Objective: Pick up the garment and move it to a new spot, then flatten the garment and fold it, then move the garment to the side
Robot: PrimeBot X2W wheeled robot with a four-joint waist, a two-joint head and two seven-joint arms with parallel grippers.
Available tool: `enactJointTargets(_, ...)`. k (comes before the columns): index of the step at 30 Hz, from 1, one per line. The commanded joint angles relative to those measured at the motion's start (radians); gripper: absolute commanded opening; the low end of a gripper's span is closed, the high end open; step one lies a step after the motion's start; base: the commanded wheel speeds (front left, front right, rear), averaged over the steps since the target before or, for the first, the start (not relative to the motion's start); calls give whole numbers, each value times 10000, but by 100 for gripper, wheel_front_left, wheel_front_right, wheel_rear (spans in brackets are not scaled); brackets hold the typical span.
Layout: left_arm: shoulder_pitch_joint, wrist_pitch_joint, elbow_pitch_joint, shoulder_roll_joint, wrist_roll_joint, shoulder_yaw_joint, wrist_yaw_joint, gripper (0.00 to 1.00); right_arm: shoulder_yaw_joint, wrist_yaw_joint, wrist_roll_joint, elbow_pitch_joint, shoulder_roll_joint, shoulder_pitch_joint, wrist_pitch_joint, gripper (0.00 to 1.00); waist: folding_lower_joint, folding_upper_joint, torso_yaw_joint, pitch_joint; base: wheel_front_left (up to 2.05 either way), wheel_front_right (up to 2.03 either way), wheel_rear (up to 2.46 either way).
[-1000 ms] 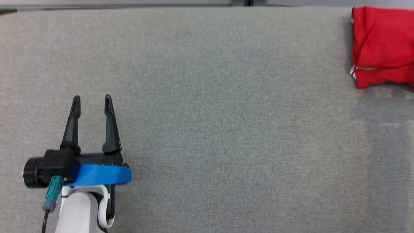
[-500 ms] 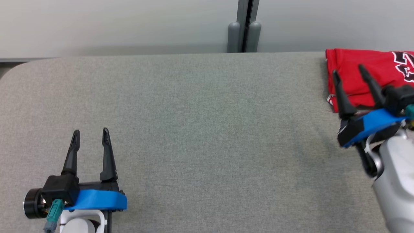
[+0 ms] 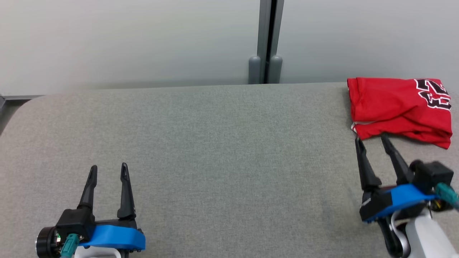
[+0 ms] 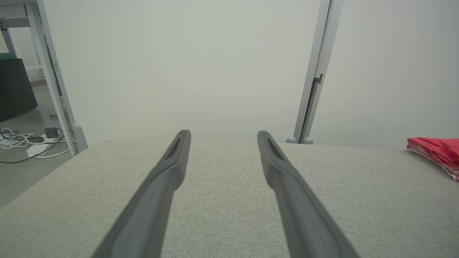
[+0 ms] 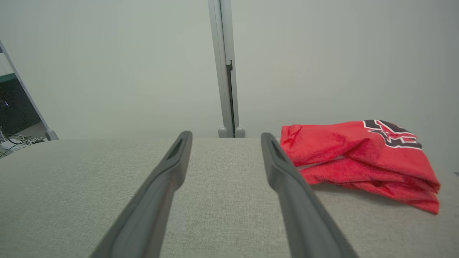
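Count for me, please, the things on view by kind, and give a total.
Red garment: 1
Hands: 2, the left hand and the right hand, both open
Grey table: 1
Total: 4

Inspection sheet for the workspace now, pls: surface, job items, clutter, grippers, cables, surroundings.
Surface: grey fabric tabletop, flat.
Job's things: red garment, loosely folded, far right corner, black-and-white print up.
Clutter: nothing seen.
Grippers: left gripper open, empty, near left; right gripper open, empty, tips by the garment's near edge.
Cables: left wrist plug and right wrist plug, both teal; loose floor cables, left.
Surroundings: pale wall, grey post behind the table.
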Motion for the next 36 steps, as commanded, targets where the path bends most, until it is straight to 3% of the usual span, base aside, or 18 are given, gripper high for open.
enactJointTargets(1, 42, -42, 39, 17, -23, -73, 44, 100, -214, 3, -148, -343, 217, 496, 104, 100, 1, 0, 36, -97, 0, 0, 0)
enactJointTargets(14, 208, 245, 161, 65, -112, -296, 76, 100, -792, 4, -789, -2910, 1163, 2718, 1136, 100, 1, 0, 262, -429, 0, 0, 0)
enactJointTargets(27, 234, 320, 85, 168, -186, -398, 186, 100, -950, 4, -920, -3411, 1271, 2951, 1415, 100, 1, 0, 318, -413, 0, 0, 0)
enactJointTargets(28, 208, 326, 109, 107, -188, -355, 140, 0, -928, -2, -907, -3375, 1233, 2821, 1409, 0, 2, 0, 321, -412, 0, 0, 0)
enactJointTargets(36, 267, 633, 571, -5, -966, -160, 103, 0, -940, -2, -130, -2883, 1244, 2785, 1542, 0, 3, 0, 314, -412, 0, 0, 0)
